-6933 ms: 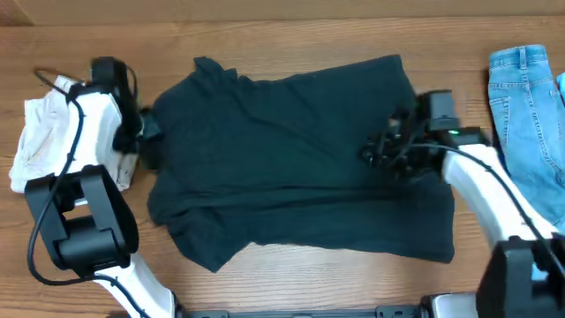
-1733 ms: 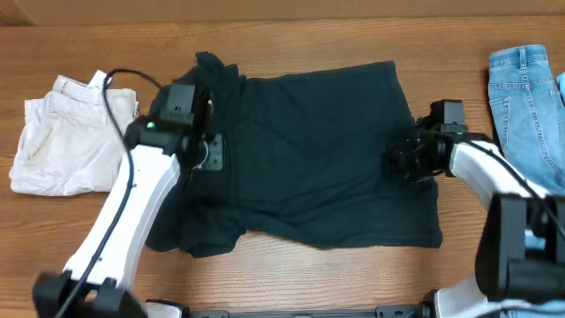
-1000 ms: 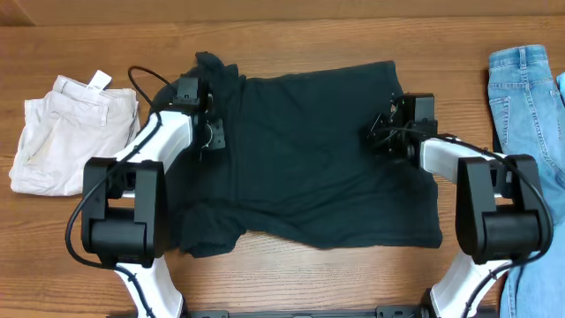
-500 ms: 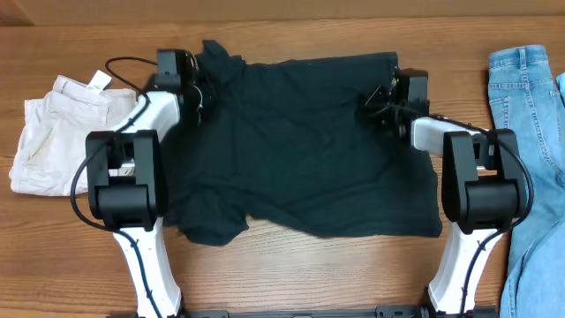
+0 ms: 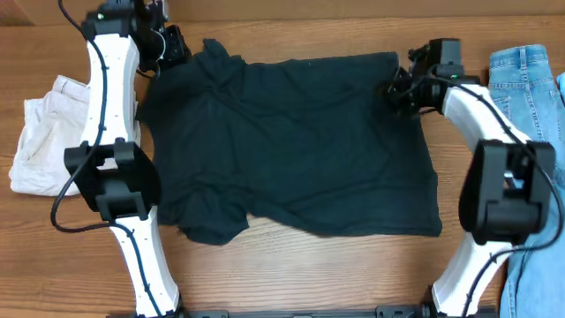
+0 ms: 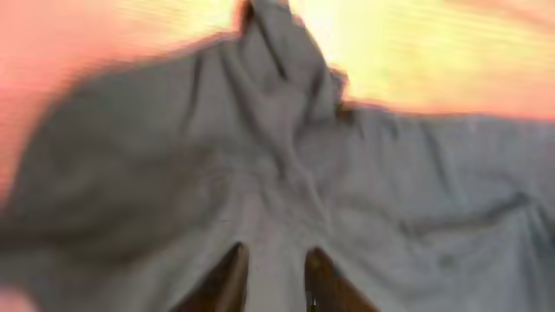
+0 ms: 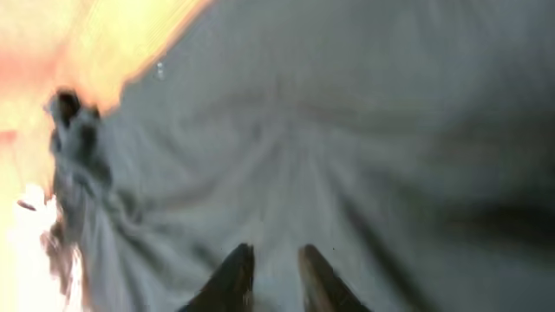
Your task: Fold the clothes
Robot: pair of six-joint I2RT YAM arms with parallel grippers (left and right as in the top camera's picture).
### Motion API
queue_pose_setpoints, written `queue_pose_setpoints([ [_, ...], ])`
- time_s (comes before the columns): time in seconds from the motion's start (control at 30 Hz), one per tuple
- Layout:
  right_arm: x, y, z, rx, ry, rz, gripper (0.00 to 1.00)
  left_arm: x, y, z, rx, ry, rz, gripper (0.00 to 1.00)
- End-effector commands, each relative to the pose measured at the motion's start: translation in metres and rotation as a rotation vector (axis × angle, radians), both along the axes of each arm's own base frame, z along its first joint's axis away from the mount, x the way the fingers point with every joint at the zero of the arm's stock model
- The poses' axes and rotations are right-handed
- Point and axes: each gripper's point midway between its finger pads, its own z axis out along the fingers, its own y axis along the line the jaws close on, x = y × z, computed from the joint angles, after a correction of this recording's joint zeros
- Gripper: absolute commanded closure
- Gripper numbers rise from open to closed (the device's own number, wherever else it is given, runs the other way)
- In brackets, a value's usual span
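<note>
Shorts (image 5: 44, 132), beige: folded, at the left end of the counter (image 5: 291, 278).
Left claw (image 5: 175, 49): at the far left corner of the cloth, fingers (image 6: 227, 277) a narrow gap apart; view blurred.
T-shirt (image 5: 291, 141), very dark: spread over mid-counter, rumpled at its near left corner.
Right claw (image 5: 397, 88): at the far right corner, fingers (image 7: 234, 273) likewise slightly parted.
Jeans (image 5: 521, 88), light blue: at the right edge.
</note>
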Motion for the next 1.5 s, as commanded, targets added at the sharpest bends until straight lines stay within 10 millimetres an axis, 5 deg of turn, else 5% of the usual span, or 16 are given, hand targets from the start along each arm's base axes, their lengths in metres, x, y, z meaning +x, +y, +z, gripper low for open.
queue_pose_setpoints([
  [0.0,-0.028,0.008,0.026,-0.009,0.046,0.062,0.89,-0.036,-0.017,0.0,0.055,0.123,-0.071,0.94],
  [0.07,-0.064,0.007,0.004,-0.069,0.219,0.061,0.96,-0.071,-0.02,-0.024,0.181,0.286,-0.098,0.96],
  [0.17,-0.088,0.006,-0.029,-0.191,0.317,0.074,0.96,-0.094,-0.035,-0.066,0.279,0.397,-0.16,0.96],
  [0.3,-0.094,0.021,-0.059,-0.202,0.292,0.106,0.96,-0.113,-0.048,-0.134,0.291,0.462,-0.164,0.96],
  [0.47,-0.092,0.022,-0.087,-0.231,0.235,0.075,0.96,-0.123,-0.047,-0.183,0.281,0.453,-0.145,0.96],
  [0.6,-0.08,0.012,-0.121,-0.292,0.215,0.014,0.96,-0.111,-0.041,-0.213,0.282,0.367,-0.066,0.96],
  [0.73,-0.048,0.015,-0.135,-0.263,0.11,-0.039,0.96,-0.062,-0.025,-0.217,0.211,0.194,0.092,0.96],
  [0.87,-0.015,0.016,-0.114,-0.246,0.012,-0.066,0.96,-0.017,-0.008,-0.187,0.085,0.072,0.183,0.96],
  [1.0,0.002,0.017,-0.089,-0.261,-0.009,-0.037,0.92,0.026,0.009,-0.125,0.058,-0.058,0.14,0.95],
  [1.17,0.008,0.002,-0.029,-0.268,-0.031,-0.03,0.69,0.048,0.021,-0.024,0.119,-0.175,0.046,0.88],
  [1.27,-0.006,-0.01,0.042,-0.268,-0.118,-0.003,0.55,0.027,0.019,0.071,0.148,-0.233,0.0,0.59],
  [1.37,-0.026,-0.017,0.092,-0.284,-0.178,0.001,0.52,-0.01,0.015,0.124,0.148,-0.237,-0.002,0.45],
  [1.47,-0.061,-0.019,0.151,-0.295,-0.253,0.002,0.49,-0.06,0.018,0.174,0.161,-0.248,0.055,0.49],
])
